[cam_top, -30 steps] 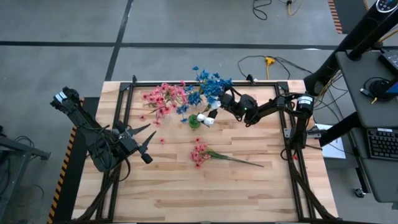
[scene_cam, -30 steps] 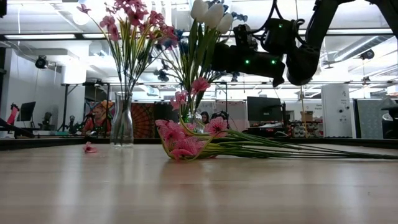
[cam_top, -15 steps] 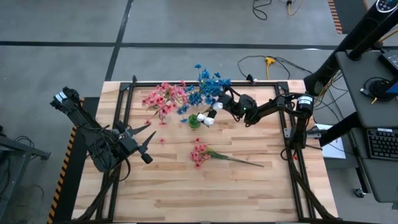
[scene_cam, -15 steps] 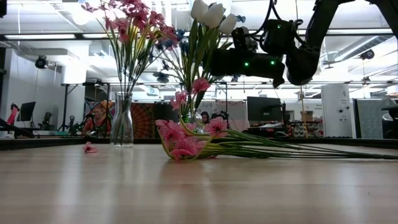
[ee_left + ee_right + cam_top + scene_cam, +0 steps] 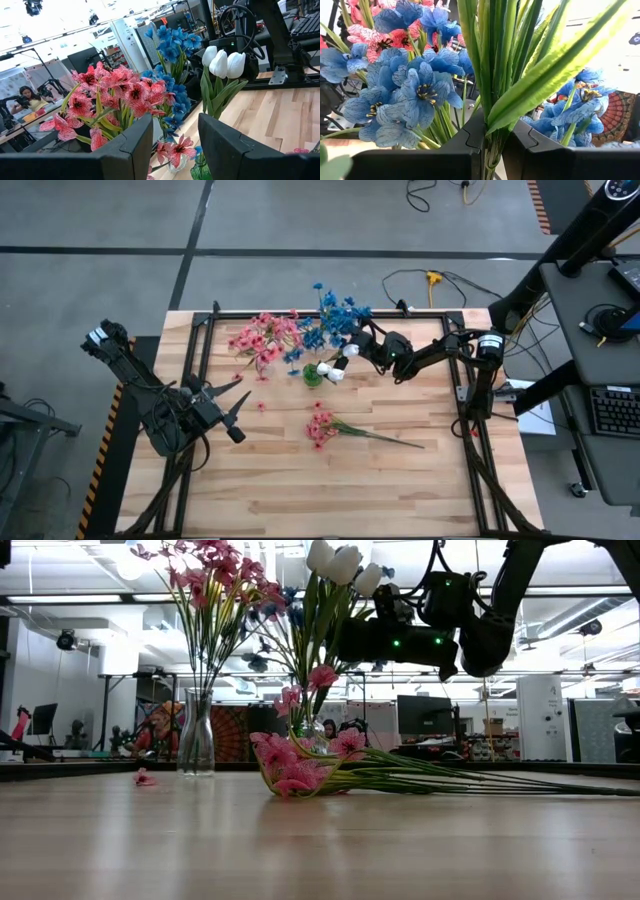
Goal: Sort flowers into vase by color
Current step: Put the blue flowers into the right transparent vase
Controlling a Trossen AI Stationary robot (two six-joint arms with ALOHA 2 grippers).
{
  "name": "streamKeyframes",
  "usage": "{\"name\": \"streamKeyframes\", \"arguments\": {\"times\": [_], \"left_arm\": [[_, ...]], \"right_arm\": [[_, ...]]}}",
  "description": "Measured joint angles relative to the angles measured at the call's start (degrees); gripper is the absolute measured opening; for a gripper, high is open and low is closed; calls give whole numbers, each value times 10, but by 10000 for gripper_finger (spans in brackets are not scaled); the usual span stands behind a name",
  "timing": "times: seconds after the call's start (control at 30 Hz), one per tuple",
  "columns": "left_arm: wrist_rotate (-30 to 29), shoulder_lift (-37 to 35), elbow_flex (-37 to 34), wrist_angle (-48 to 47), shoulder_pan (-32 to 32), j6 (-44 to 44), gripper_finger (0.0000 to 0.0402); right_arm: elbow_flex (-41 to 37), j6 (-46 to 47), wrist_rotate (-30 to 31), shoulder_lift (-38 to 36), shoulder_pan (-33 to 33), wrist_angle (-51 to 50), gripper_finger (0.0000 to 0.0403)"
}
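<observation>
A wooden table [image 5: 280, 480] holds three vases near the middle of its far edge. A clear glass vase [image 5: 196, 735] stands toward the far left and holds the pink flowers [image 5: 262, 338]. The blue flowers [image 5: 338, 318] rise from a vase just beside it toward the far edge; that vase is mostly hidden behind stems, so its shape is hard to tell. A green vase [image 5: 313, 374] stands just in front of the blue blossoms, and the stems of the white flowers [image 5: 337, 364] lead down into it.

The right gripper [image 5: 492, 142] is above the green vase, its jaws clamped on the green stems and leaves of the white flowers. The left gripper [image 5: 232, 405] waits over the left side of the table, jaws partly apart and holding nothing.

One more pink bunch [image 5: 321, 426] lies flat near the table's centre, stems pointing toward the right edge. A single pink blossom [image 5: 261, 406] lies loose to its left.

Since a second ago the pink flowers have swayed slightly; the right gripper has shifted a little toward the vases.
</observation>
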Motion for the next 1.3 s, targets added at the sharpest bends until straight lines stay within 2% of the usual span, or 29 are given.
{"name": "streamKeyframes", "arguments": {"times": [0.57, 1.3], "left_arm": [[0, 0, 0, 0, 0, 0, 141], [0, 0, 0, 0, 0, 0, 141]], "right_arm": [[15, 7, 9, 0, 0, -3, 34], [24, 4, 9, 0, 0, -54, 34]]}}
